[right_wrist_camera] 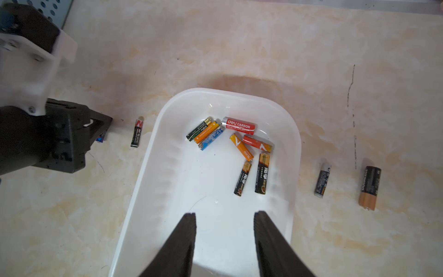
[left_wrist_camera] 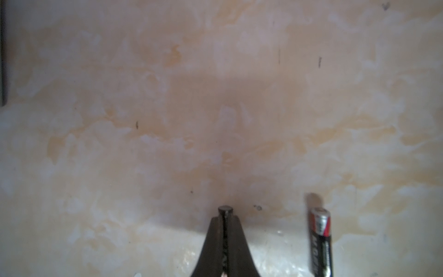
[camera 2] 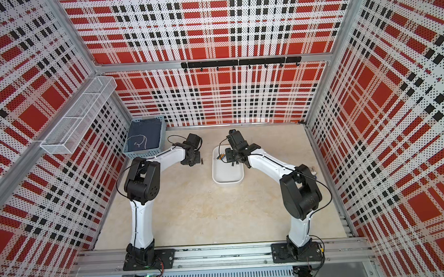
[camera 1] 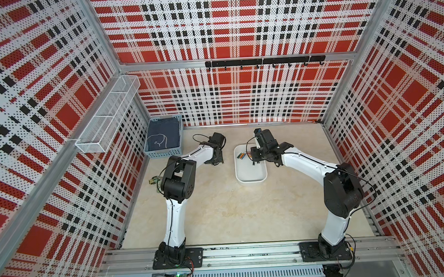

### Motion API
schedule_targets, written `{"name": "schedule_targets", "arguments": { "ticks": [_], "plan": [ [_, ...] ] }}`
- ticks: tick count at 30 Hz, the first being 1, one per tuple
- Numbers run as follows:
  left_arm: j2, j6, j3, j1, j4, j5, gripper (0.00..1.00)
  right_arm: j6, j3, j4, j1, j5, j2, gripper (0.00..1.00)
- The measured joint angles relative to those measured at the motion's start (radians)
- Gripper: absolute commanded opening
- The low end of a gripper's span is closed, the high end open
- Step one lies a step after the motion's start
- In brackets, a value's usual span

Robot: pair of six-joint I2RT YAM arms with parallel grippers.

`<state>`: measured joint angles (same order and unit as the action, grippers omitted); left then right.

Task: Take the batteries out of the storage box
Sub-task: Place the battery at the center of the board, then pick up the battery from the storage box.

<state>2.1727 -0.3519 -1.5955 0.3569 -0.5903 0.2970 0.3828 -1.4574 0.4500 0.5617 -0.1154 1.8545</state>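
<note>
Batteries (right_wrist_camera: 241,147) — eight lie loose in the storage box (right_wrist_camera: 191,187), bunched at the end away from the arm bases. The box sits on the table (right_wrist_camera: 239,48) between the two arms. Three cells are already out on the table: a black-and-red cell (right_wrist_camera: 135,133) just beside the box on the left arm's side, and a grey-blue cell (right_wrist_camera: 323,179) and a fatter black-and-copper cell (right_wrist_camera: 370,189) on the other side.

The left gripper (left_wrist_camera: 225,217) is pressed together on a thin cell (left_wrist_camera: 225,211), low over the table next to the black-and-red one. This looks like the put-down step: part the jaws, then lift straight up so you don't nudge the neighbour.

The right gripper (right_wrist_camera: 224,215) is spread and empty, hovering over the bare end of the box — next pick is yours. I'd take a black-and-gold cell (right_wrist_camera: 262,173), the nearest pair: square the jaws across its width and keep clear of the rim.
</note>
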Motion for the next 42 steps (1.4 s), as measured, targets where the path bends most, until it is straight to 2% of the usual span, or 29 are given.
{"name": "schedule_targets", "arguments": {
  "ticks": [9, 18, 24, 31, 36, 42],
  "plan": [
    [0.0, 0.0, 0.009, 0.004, 0.005, 0.004, 0.31, 0.075, -0.204, 0.157, 0.012, -0.025, 0.199, 0.45],
    [-0.063, -0.001, 0.009, 0.025, -0.029, 0.014, 0.33, 0.123, -0.293, 0.266, 0.012, -0.047, 0.301, 0.43],
    [-0.229, -0.022, 0.026, 0.065, -0.023, 0.052, 0.33, 0.143, -0.325, 0.29, 0.012, -0.051, 0.34, 0.43],
    [-0.428, -0.06, 0.16, 0.101, 0.06, 0.09, 0.33, 0.154, -0.325, 0.293, 0.012, -0.054, 0.383, 0.41],
    [-0.442, -0.071, 0.223, 0.124, 0.091, 0.111, 0.33, 0.166, -0.35, 0.293, 0.012, -0.057, 0.427, 0.39],
    [-0.442, -0.075, 0.232, 0.154, 0.105, 0.115, 0.33, 0.186, -0.391, 0.29, 0.012, -0.066, 0.453, 0.3]
  ]
}}
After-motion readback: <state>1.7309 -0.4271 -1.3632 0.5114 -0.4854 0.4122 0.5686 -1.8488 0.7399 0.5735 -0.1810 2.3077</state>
